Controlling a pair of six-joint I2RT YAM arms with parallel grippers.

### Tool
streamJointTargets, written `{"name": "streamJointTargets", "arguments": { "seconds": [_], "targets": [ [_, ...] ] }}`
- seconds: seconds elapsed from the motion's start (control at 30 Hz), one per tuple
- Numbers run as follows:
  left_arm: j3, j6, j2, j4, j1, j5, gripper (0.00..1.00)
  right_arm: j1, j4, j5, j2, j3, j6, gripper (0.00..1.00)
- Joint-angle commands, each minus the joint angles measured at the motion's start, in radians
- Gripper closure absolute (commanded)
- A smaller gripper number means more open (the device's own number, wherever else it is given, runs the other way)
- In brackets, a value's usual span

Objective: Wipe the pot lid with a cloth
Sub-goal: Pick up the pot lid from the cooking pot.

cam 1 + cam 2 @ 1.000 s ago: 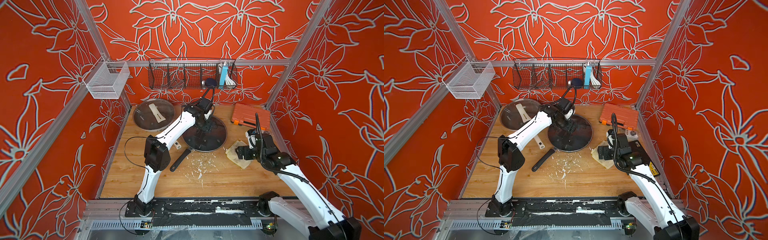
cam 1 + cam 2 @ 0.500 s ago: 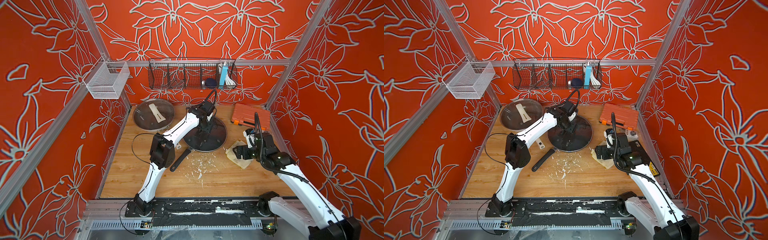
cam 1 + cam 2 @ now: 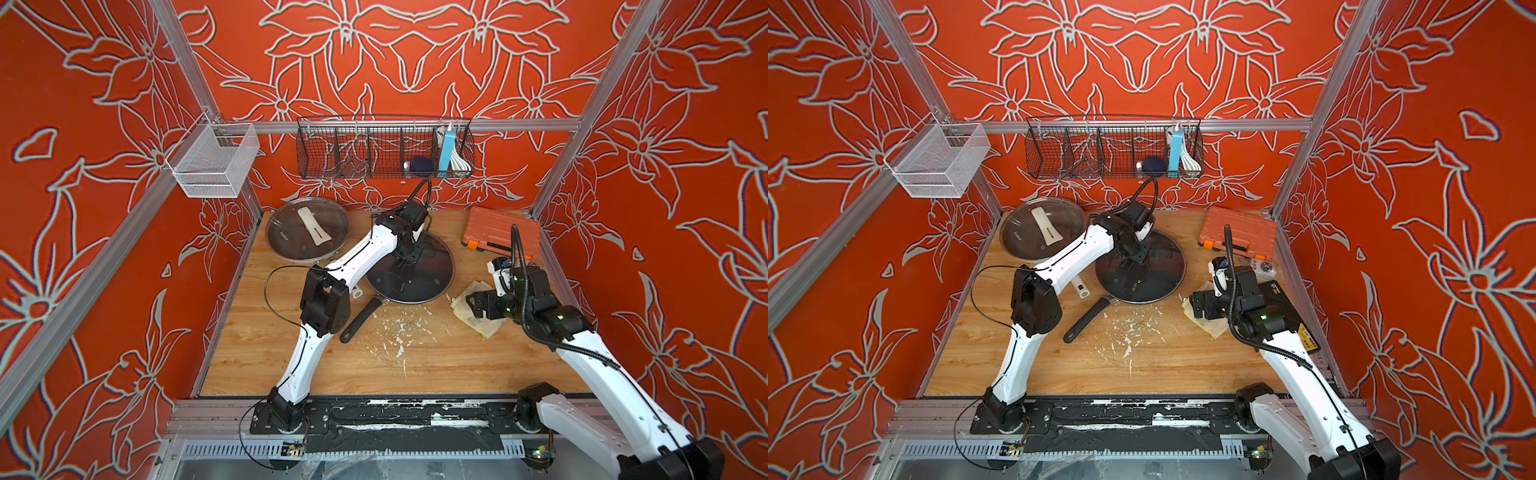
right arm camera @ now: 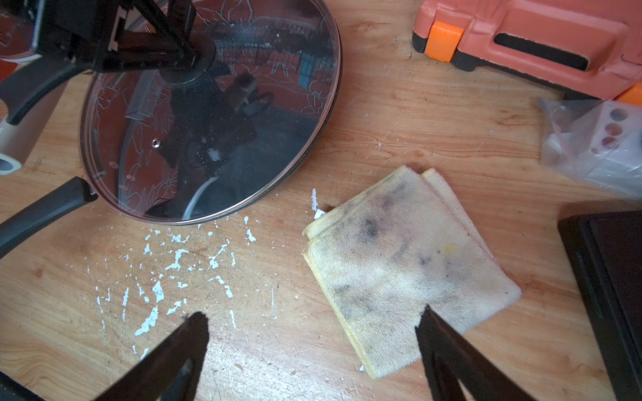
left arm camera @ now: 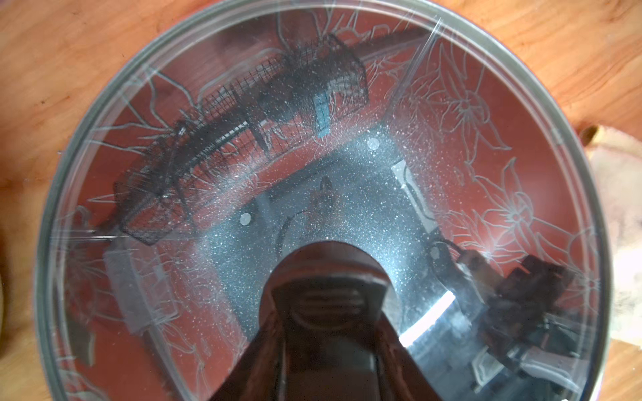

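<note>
Cloth lies folded flat on the table nr its right edge, btwn that edge and the pan w/ the pot lid on it. It's just beside the pan's rim, not touching. R gripper hangs right above it, jaws spread wide, nothing in them. Key relation: the cloth isn't centred btwn the fingers. One fingertip is over its near border, the other over bare wood by the white flecks on the pan side, so most of the cloth sits fwd of the tips & off toward the right edge. It's near-square; the slightly longer axis runs diagonal, pan side to front right corner, approx across the closing line. My guess: small shift toward the right edge, then drop & pinch. L gripper is well apart, pinched in on the lid's knob, so the R arm is clearly the nearer one.
</note>
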Motion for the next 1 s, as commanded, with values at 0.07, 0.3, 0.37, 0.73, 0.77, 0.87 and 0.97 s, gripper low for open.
{"name": "streamJointTargets", "arguments": {
  "seconds": [0.07,0.3,0.37,0.73,0.77,0.87,0.97],
  "targets": [
    [0.013,0.012,0.026,-0.015,0.004,-0.004,0.7,0.009,-0.013,0.022,-0.016,-0.009,0.003,0.04],
    [0.011,0.022,0.023,-0.011,0.002,-0.004,1.0,0.009,-0.007,0.037,-0.016,-0.009,0.013,0.04],
    [0.012,0.02,0.017,-0.006,0.002,-0.001,1.0,0.009,-0.011,0.048,-0.018,-0.008,0.015,0.04],
    [0.015,-0.002,-0.075,0.047,0.001,0.005,1.0,0.008,-0.024,0.085,-0.031,-0.011,0.05,0.04],
    [0.015,-0.006,-0.082,0.05,0.001,0.006,1.0,0.008,-0.025,0.086,-0.032,-0.013,0.052,0.04],
    [0.025,-0.017,-0.101,0.047,0.002,0.022,1.0,0.007,-0.026,0.092,-0.031,-0.014,0.065,0.04],
    [0.032,-0.033,-0.123,0.038,0.004,0.038,1.0,0.007,-0.026,0.097,-0.032,-0.015,0.076,0.04]
  ]
}}
